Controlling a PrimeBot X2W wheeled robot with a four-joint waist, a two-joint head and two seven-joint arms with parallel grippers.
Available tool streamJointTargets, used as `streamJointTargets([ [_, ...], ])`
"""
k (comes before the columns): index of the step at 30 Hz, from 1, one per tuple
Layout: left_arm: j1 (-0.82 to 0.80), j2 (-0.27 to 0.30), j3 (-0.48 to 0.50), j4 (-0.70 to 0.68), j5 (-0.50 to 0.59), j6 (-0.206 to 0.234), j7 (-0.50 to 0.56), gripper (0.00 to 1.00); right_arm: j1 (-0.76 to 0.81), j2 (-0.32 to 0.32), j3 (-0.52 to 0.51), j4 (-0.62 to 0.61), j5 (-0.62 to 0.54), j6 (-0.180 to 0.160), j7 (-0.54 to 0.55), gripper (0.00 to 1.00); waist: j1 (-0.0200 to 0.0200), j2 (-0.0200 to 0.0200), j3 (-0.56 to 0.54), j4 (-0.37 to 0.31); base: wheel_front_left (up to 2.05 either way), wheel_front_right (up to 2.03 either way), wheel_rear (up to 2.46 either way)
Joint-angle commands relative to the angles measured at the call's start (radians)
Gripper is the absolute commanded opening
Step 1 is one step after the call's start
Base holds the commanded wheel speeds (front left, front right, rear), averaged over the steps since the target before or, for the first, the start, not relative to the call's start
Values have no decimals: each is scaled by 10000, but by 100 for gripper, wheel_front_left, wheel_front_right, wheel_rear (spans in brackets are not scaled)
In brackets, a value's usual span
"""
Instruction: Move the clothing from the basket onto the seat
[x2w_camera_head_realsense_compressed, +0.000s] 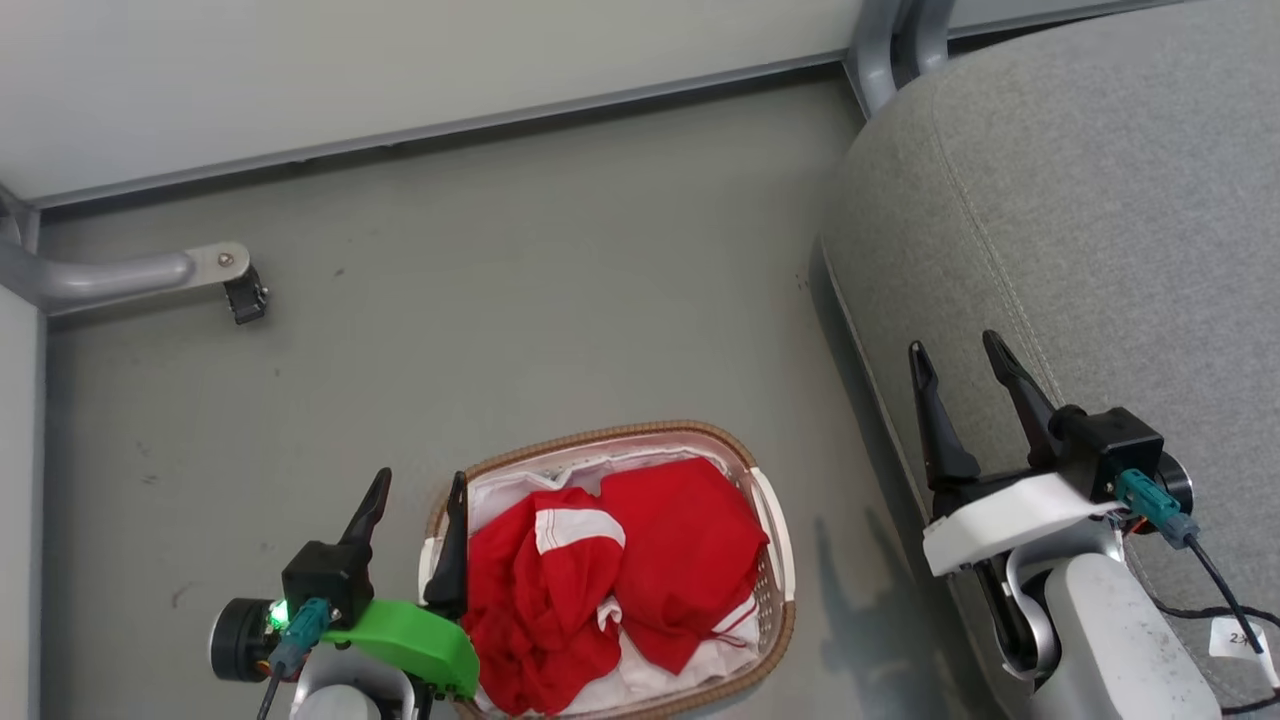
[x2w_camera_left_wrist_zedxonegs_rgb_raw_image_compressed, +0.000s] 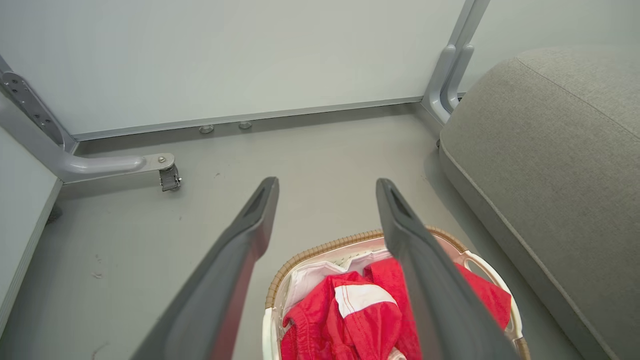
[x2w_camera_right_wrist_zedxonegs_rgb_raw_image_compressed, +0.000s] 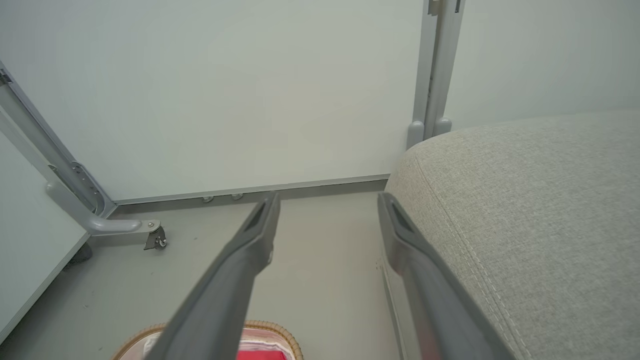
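Observation:
Red clothing (x2w_camera_head_realsense_compressed: 610, 570) with white stripes lies heaped in the oval white basket (x2w_camera_head_realsense_compressed: 775, 540) with its brown rim, on the floor at the bottom middle of the head view. My left gripper (x2w_camera_head_realsense_compressed: 420, 488) hovers open over the basket's left rim, holding nothing. In the left wrist view the clothing (x2w_camera_left_wrist_zedxonegs_rgb_raw_image_compressed: 360, 315) and basket (x2w_camera_left_wrist_zedxonegs_rgb_raw_image_compressed: 320, 250) lie below the spread fingers (x2w_camera_left_wrist_zedxonegs_rgb_raw_image_compressed: 250, 225) of my left gripper (x2w_camera_left_wrist_zedxonegs_rgb_raw_image_compressed: 326, 184). The grey seat (x2w_camera_head_realsense_compressed: 1100, 220) fills the right side. My right gripper (x2w_camera_head_realsense_compressed: 962, 348) stands open above the seat's left edge, empty. The right wrist view shows the seat (x2w_camera_right_wrist_zedxonegs_rgb_raw_image_compressed: 540, 210) beside its gripper (x2w_camera_right_wrist_zedxonegs_rgb_raw_image_compressed: 327, 197) and the basket (x2w_camera_right_wrist_zedxonegs_rgb_raw_image_compressed: 270, 327) rim.
A pale wall panel (x2w_camera_head_realsense_compressed: 400, 70) runs along the far side of the grey floor (x2w_camera_head_realsense_compressed: 550, 280). A metal frame leg with a caster (x2w_camera_head_realsense_compressed: 240, 290) juts out at the left, and an upright metal post (x2w_camera_head_realsense_compressed: 890, 40) stands by the seat's far corner.

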Motion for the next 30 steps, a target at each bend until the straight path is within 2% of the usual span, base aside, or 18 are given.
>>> streamJointTargets([
  [1,-290,23,-60,146,82,-31,6,100,-202,-25,49,-107,90,-3,-19,100,0,0,708,-323,0,0,0],
  [12,-1390,169,-660,1487,149,-31,6,100,-847,-15,327,-574,374,-3,-19,100,0,0,2150,-680,0,0,0],
  [16,-1869,355,-1303,2135,370,-31,6,100,-1087,-15,478,-750,463,-3,-19,100,0,0,2687,-832,0,0,0],
  [30,-3736,707,-2199,4769,558,-31,6,100,-1751,-17,953,-1287,806,-3,-19,100,0,0,4238,-1327,0,0,0],
])
